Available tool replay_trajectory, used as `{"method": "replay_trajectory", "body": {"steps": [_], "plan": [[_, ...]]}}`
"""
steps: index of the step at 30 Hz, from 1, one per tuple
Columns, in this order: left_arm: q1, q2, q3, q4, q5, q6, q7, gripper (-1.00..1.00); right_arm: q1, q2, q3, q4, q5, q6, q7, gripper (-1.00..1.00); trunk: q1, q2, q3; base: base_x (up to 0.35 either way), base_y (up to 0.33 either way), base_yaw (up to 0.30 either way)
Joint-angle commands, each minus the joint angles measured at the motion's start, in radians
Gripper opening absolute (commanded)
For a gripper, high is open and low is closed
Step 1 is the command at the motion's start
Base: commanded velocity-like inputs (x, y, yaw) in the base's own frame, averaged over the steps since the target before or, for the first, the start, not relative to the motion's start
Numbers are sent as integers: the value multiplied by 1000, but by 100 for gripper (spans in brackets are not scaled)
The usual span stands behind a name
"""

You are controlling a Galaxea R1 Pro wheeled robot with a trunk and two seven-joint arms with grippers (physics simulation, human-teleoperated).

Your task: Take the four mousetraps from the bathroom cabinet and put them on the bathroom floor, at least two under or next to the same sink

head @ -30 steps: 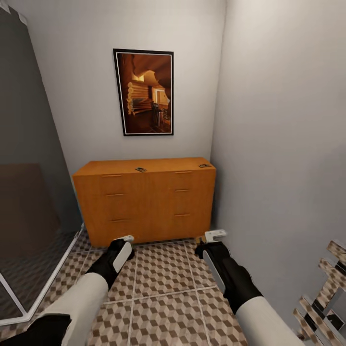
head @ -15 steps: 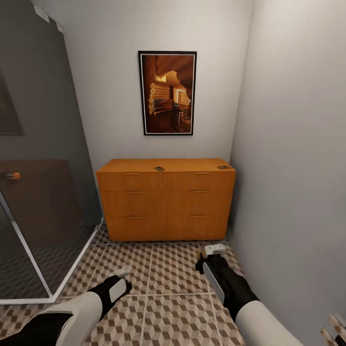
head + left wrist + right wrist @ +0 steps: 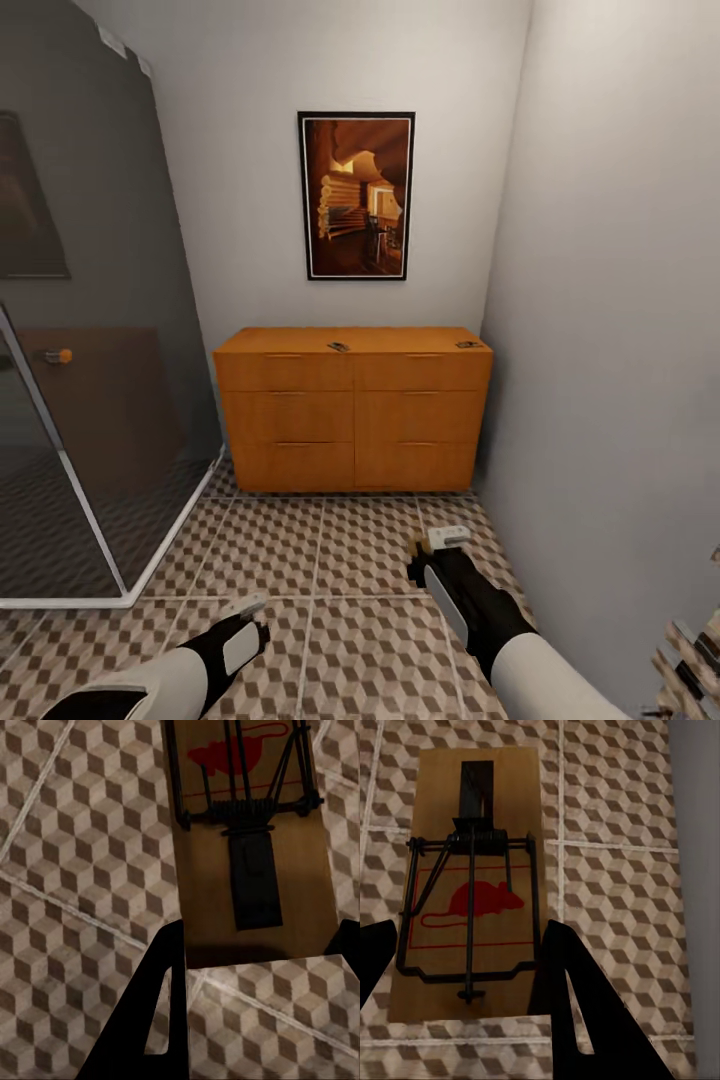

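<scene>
Two mousetraps carried over the bathroom floor (image 3: pixel 350 560), two left on the cabinet (image 3: pixel 350 400).
Each gripper, left gripper (image 3: pixel 243 607) and right gripper (image 3: pixel 448 539), is clamped on a mousetrap (image 3: pixel 251 840) (image 3: pixel 472 877). Apparently two traps (image 3: pixel 338 347) (image 3: pixel 467 345) lie near the cabinet top's front edge; a thin board could slip if released high.

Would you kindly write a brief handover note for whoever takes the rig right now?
Left pincer: shut on a mousetrap.
Right pincer: shut on another mousetrap.
Both arms hang low over the floor, facing the cabinet.
Two small items, likely the remaining traps, lie on the cabinet top.
Done: two traps picked up.
Left: set all four on the floor, at least two by the sink.
</scene>
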Motion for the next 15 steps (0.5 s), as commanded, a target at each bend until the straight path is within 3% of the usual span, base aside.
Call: {"method": "replay_trajectory", "body": {"steps": [1,10,15], "plan": [[0,0,1,-1,-1,4,6,-100,-1,-1,6,0,-14,2,-7,-100,-1,-1,-1,-347,0,0],[0,0,1,-1,-2,4,3,-100,0,0,11,78,-3,-4,59,-100,-1,-1,-1,-348,0,0],[0,0,1,-1,-3,4,3,-100,0,-2,11,166,0,-115,64,-100,-1,-1,-1,-348,0,117]]}}
